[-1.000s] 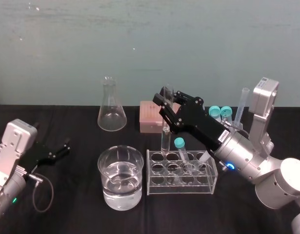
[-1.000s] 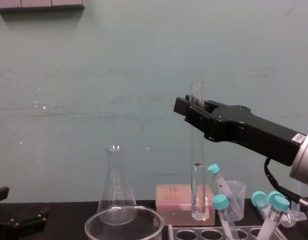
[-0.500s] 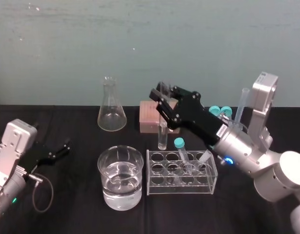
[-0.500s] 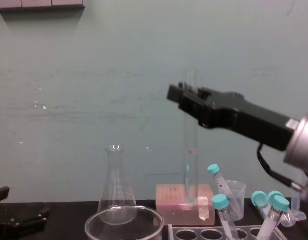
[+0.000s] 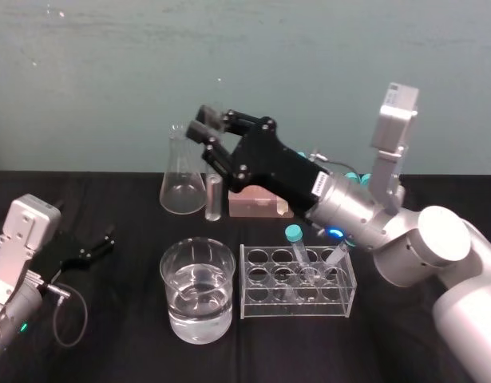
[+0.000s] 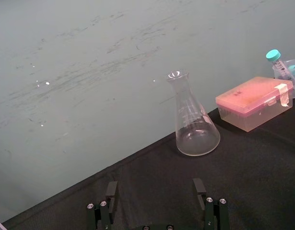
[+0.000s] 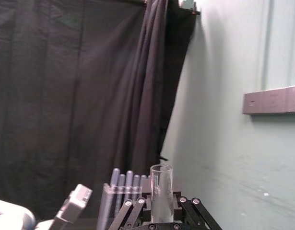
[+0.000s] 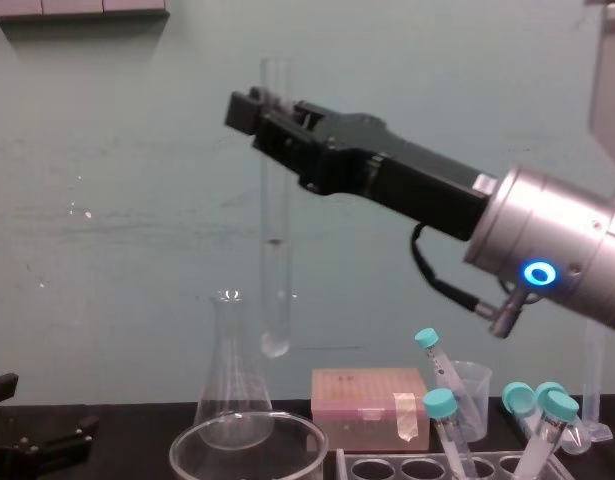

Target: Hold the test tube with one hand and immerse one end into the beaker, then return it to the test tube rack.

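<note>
The black blocky right gripper (image 8: pixel 270 115) on its silver wrist has its fingers pressed against a long slim clear glass test tube (image 8: pixel 275 250), pinching it near the open top. The tube hangs upright in the air, its rounded bottom above the wide round clear glass beaker (image 5: pixel 175 249) of water, beside a conical glass flask (image 5: pixel 182 187). The pale translucent test tube rack (image 5: pixel 297 299) stands just right of the beaker. The left gripper (image 6: pixel 156 191) rests spread open, well to the left.
</note>
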